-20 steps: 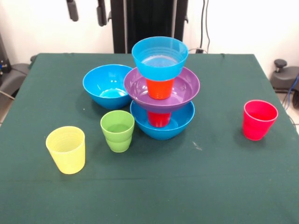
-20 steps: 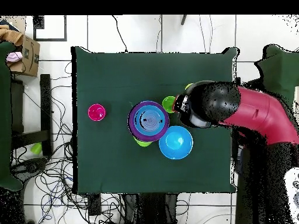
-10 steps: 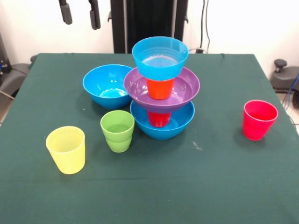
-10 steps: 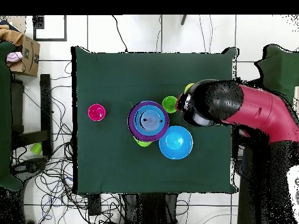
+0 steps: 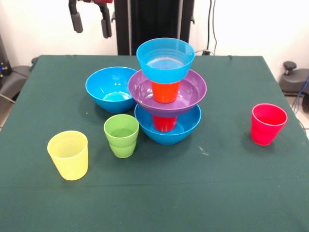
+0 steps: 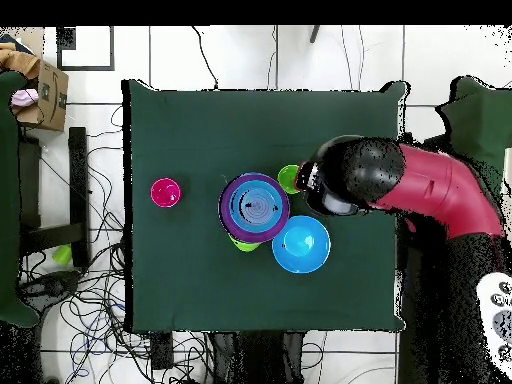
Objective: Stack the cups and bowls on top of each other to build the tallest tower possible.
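Front view: gripper high at the top edge, 2 fingers hanging apart with nothing between them, empty and released, well above the table. Tower at centre, 5 pieces: large blue bowl at the base, red cup inside it, purple bowl resting on that cup, orange cup in the purple bowl, small blue bowl on top; wide bowls probably alternated with cups to gain height while keeping each seat broad. Second large blue bowl touching the tower's side. Light green cup, yellow cup and pinkish-red cup standing loose, upright. Overhead view: red arm reaching over the table edge, its head hiding the yellow cup; tower as nested rings mid-table; pinkish-red cup well apart.
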### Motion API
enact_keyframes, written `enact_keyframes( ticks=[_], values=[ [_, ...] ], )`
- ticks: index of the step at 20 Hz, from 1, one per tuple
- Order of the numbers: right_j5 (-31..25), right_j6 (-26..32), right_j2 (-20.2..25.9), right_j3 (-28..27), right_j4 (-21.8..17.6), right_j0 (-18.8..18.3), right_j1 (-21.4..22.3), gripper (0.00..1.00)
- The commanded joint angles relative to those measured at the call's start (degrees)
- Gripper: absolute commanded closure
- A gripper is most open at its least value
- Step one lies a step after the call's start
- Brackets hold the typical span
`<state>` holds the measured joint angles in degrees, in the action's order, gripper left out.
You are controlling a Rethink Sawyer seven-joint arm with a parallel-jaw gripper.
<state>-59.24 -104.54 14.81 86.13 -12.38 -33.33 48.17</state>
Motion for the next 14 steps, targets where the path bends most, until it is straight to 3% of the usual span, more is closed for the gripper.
enact_keyframes(
  ticks=[1,10,12,14],
  values=[
    [3.82,3.38,3.32,-3.80,-4.13,2.16,-6.74,0.00],
    [1.26,4.75,3.38,-6.46,-3.44,2.34,-8.00,0.00],
    [0.98,6.59,4.04,-5.41,-2.69,1.25,-6.91,0.00],
    [3.65,9.91,5.71,-1.05,-1.52,-1.19,-4.25,0.00]
  ],
)
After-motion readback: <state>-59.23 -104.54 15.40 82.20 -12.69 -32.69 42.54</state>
